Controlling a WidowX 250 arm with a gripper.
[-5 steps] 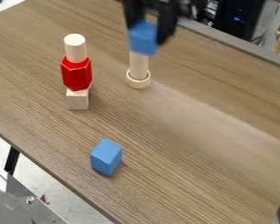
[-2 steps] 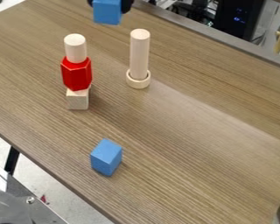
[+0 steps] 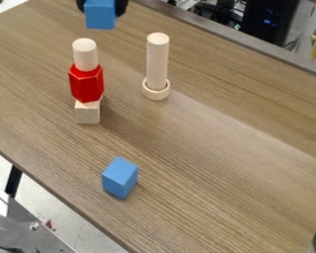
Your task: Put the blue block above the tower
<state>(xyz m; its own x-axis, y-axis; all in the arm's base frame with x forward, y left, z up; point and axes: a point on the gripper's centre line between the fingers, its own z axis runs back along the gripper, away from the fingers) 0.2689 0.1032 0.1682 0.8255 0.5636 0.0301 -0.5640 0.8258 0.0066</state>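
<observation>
At the top edge of the camera view, toward the left, the black tool (image 3: 102, 7) hangs with its two fingers on either side of a blue block (image 3: 100, 16), pinching it. The block is off the bench (image 3: 220, 163), its lower end a little above the top of the tower (image 3: 87, 94) in the view and slightly to the right of it, with a gap showing between them; how high it hangs, or whether it is straight over the tower, I cannot tell. The tower stands upright and has three pieces: a pale wooden block (image 3: 87, 113) at the bottom, a red hexagonal block (image 3: 86, 84) on that, and a pale cylinder (image 3: 85, 54) on top. To the right of the tower, apart from it, a tall pale rod (image 3: 157, 59) stands upright in a low wooden ring (image 3: 155, 94). Nearer the camera, well apart from both, a second blue block (image 3: 120, 178) rests on the wood grain. Beyond the bench at the upper right is a dark case (image 3: 271, 22) with small blue lights, and a grey metal surface (image 3: 28, 239) shows at the lower left.
</observation>
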